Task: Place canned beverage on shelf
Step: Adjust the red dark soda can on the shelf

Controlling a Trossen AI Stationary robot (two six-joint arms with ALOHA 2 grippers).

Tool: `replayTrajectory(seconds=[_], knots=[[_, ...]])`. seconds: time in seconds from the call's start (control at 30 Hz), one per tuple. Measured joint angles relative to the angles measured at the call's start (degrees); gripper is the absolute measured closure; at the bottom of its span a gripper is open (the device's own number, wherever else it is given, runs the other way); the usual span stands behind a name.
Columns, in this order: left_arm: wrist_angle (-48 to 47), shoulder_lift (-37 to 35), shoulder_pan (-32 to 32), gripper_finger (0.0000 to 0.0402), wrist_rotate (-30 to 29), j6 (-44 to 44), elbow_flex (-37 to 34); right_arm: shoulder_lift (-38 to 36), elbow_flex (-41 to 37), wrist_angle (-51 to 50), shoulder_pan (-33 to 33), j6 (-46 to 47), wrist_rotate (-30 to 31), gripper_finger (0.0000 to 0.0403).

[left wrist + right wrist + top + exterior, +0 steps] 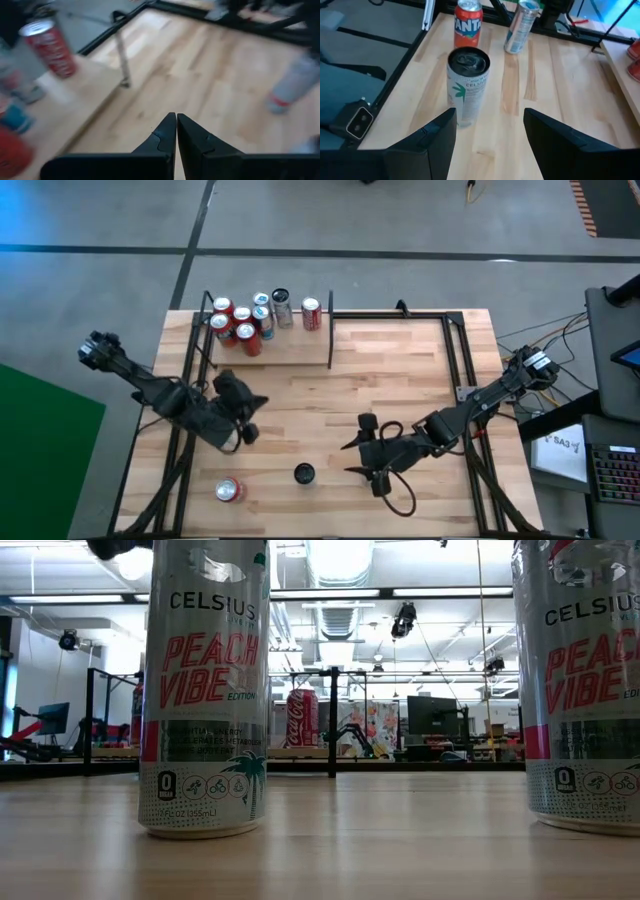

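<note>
On the light wood table (400, 380), the shelf (290, 352) sits at the far left corner; from above we count eight cans (245, 338) on it. The right wrist view reveals the Fanta can (468, 17) and Celsius can (467, 85). Our left gripper (176, 131) is pressed closed, empty; our right gripper (490, 131) stands apart, holding nothing.

Grey floor (400, 220), green mat (40, 440), laptop (612, 475), cables (560, 335) w/ monitors (435, 718).
</note>
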Motion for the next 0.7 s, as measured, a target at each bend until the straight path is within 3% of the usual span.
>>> replayTrajectory(seconds=[0.37, 0.7], knots=[[-13.2, 0.0, 14.7, 0.0402, 3.9, 0.7, 0.2, -0.1, 0.7, 2.3, -0.3, -2.6, 0.0, 0.0184], [-13.3, 0.3, 27.8, 0.0402, 8.0, 9.9, 0.1, -0.1, 0.8, 2.7, -0.3, -3.2, 0.0, 0.0184]])
